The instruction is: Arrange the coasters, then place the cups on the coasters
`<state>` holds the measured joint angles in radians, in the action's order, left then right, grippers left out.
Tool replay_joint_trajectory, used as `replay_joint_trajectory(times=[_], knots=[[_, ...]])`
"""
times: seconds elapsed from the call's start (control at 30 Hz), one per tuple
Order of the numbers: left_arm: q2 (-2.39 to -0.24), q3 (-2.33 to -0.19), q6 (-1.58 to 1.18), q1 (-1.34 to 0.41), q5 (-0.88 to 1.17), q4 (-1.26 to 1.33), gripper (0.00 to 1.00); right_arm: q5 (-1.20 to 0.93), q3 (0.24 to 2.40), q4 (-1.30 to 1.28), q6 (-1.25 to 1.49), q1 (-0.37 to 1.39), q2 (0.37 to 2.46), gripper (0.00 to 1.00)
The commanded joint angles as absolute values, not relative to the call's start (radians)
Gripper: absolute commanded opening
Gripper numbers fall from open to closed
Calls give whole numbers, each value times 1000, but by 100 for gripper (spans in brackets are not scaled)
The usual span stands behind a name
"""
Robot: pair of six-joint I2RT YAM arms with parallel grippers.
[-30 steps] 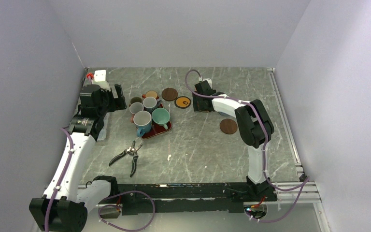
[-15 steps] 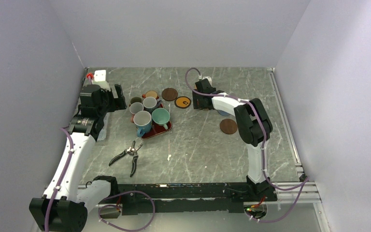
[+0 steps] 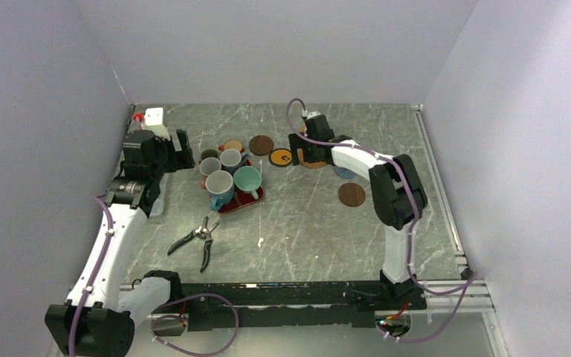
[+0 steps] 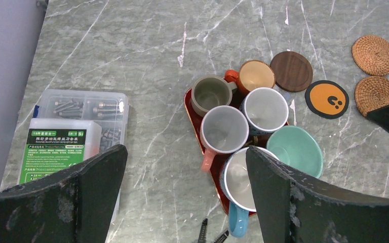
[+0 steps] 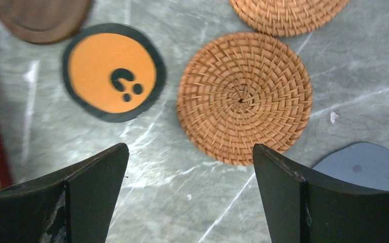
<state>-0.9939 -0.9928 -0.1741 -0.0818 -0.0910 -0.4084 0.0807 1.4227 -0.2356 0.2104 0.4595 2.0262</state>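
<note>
- Nearest: pruning shears on the table.
- Right side, one dark brown coaster lies alone.
- Six cups crowd together at the red tray.
- Left gripper hangs beside them, claw spread, empty.
- Blue coaster lies flat just right of a woven orange coaster.
- Right gripper hovers over that woven disc, claw released, holding nothing.
- To its left lies the black-and-orange coaster.
- Farthest: second woven coaster and other brown coaster.
</note>
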Motion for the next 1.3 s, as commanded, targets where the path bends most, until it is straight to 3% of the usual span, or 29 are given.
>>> replay_joint_trajectory(times=[0.0,0.2,0.47,0.67,0.93,1.27], knots=[[-987,-997,-179,-84,-82,-379,94,22,1397,-165,205,460,1850,99],[-982,-997,-174,-85,-94,-383,94,112,1219,-202,260,434,1689,100],[-954,-988,-177,-85,-88,-371,94,142,952,-290,325,270,1505,100],[-969,-988,-184,-89,-66,-367,94,173,872,-318,359,195,1463,98],[-956,-985,-181,-92,-76,-365,94,151,894,-324,361,156,1552,70],[-956,-985,-182,-93,-76,-365,94,65,908,-316,344,117,1622,50]])
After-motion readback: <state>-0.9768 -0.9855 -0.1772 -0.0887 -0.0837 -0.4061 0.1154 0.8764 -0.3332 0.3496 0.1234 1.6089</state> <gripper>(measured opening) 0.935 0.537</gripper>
